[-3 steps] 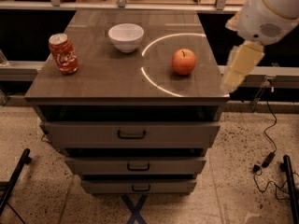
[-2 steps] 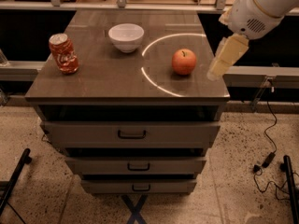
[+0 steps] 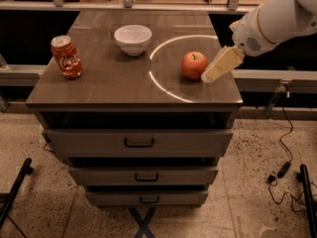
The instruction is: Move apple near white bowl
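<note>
While the apple [image 3: 194, 65] sits at about 3 o'clock on the cabinet top [image 3: 114, 86], the white bowl [image 3: 132, 38] stands toward 12 o'clock, upright, the two well apart.

- Apple: stem up, whole outline visible except its 3 o'clock edge, where the gripper [image 3: 208, 77] overlaps or meets it (touching or just short of it: cannot tell).
- Gripper: tan, slanting down from 2 o'clock toward the apple, seen side-on as one slab. Whether it is wide or narrow cannot be told from this angle. It holds nothing that shows.
- White arm [image 3: 277, 19]: enters from the 2 o'clock corner, cut off by the picture's top and right edges.
- Red soda can [image 3: 66, 57]: upright at 9 o'clock, near the left edge, lettering too small to read.
- Bright arc [image 3: 150, 71] of reflected light curves between bowl and apple.
- Three drawers [image 3: 138, 143] below, the lowest partly in shadow.
- Black cable [image 3: 286, 128] on the floor at 4 o'clock, its upper end hidden behind the rail.
</note>
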`<state>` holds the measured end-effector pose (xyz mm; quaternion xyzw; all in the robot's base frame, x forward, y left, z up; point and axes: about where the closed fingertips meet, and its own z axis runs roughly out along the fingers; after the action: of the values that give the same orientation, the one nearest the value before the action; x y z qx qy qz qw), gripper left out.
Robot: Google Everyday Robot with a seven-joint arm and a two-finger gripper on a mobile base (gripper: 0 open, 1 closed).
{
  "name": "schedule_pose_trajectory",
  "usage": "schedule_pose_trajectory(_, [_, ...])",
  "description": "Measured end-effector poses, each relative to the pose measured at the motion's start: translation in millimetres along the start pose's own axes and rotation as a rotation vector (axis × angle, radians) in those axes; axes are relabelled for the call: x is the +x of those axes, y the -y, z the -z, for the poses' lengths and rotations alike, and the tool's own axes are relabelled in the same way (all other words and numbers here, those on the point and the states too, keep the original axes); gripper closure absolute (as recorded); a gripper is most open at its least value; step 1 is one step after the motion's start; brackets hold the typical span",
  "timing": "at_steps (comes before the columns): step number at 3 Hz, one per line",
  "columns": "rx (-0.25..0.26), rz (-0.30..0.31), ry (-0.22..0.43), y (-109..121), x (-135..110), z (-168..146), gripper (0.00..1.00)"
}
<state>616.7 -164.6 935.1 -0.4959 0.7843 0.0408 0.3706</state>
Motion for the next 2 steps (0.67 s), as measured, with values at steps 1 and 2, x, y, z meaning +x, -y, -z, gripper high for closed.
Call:
schedule_pose_trajectory(1, [0.079,-0.131,0.107,15,12,-35,0.0])
schedule_pose_trajectory(2, [0.106,-0.199,0.162,25,17,-55,0.0])
